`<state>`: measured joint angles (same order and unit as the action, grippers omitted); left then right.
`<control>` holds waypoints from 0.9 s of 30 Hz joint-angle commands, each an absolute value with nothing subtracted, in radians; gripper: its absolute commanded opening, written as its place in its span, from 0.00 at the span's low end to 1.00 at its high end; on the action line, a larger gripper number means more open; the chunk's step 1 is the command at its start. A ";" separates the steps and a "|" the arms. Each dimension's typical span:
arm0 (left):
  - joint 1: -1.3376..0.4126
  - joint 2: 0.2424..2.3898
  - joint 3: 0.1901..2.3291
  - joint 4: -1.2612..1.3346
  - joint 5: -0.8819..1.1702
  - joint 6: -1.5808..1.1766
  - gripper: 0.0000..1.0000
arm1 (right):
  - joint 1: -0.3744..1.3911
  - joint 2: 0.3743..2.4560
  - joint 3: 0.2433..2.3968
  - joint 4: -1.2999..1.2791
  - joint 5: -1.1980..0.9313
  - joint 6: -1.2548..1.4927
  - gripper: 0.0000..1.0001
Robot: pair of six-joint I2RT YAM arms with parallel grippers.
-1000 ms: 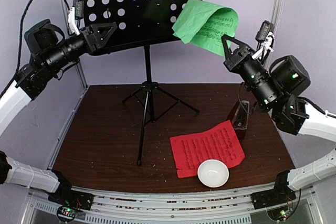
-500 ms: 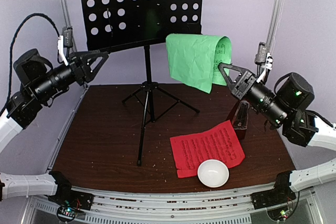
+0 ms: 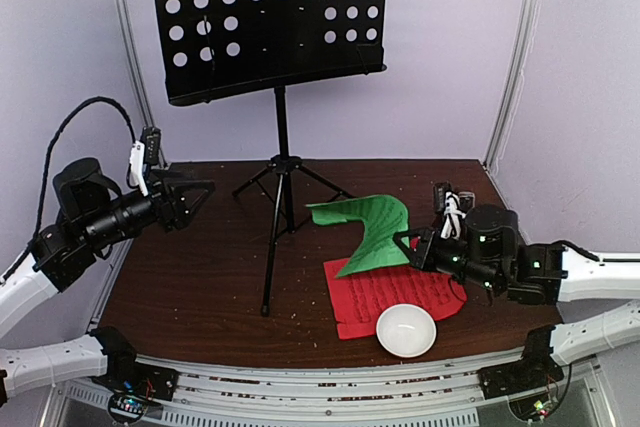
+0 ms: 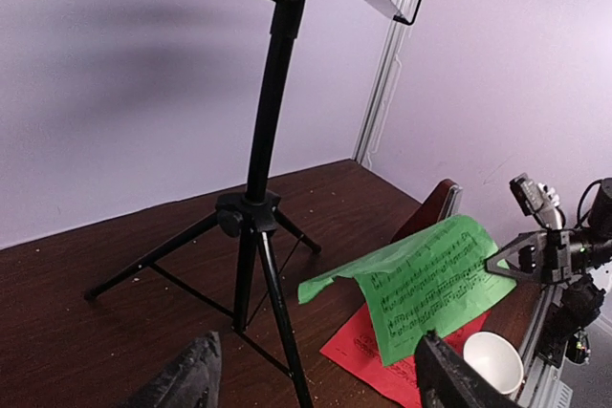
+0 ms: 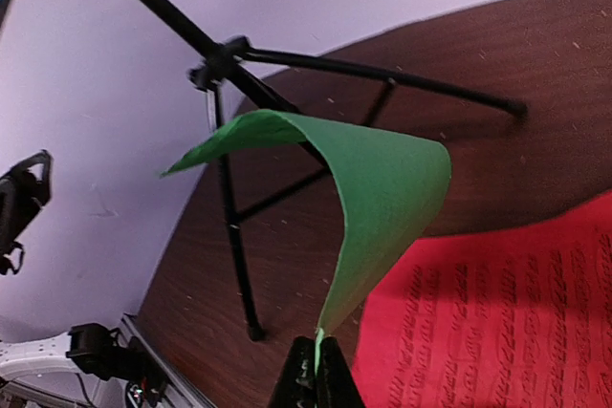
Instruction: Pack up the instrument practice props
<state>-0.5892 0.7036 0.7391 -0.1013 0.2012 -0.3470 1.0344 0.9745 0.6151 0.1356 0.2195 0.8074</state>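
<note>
The black perforated music stand (image 3: 268,25) rises on its tripod (image 3: 283,179) at the table's back centre. My right gripper (image 3: 405,244) is shut on the lower edge of the green music sheet (image 3: 368,229), which arches up just above the red music sheet (image 3: 392,297) lying flat. In the right wrist view the jaws (image 5: 316,375) pinch the green sheet (image 5: 382,193) over the red sheet (image 5: 507,312). My left gripper (image 3: 195,195) hovers open and empty left of the tripod (image 4: 247,222). A red-brown metronome (image 4: 435,209) peeks out behind the green sheet (image 4: 430,284).
A white bowl (image 3: 406,330) sits on the red sheet's near corner, close to the front rail. Tripod legs spread across the middle of the brown table (image 3: 200,277). Purple walls and white frame posts (image 3: 512,57) close in the back and sides.
My right gripper has carried the green sheet down from stand height to just above the red sheet. My left arm has dropped.
</note>
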 commanded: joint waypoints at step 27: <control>-0.590 0.761 0.662 -0.022 0.116 -0.395 0.75 | 0.921 1.169 0.567 -0.317 0.287 0.937 0.02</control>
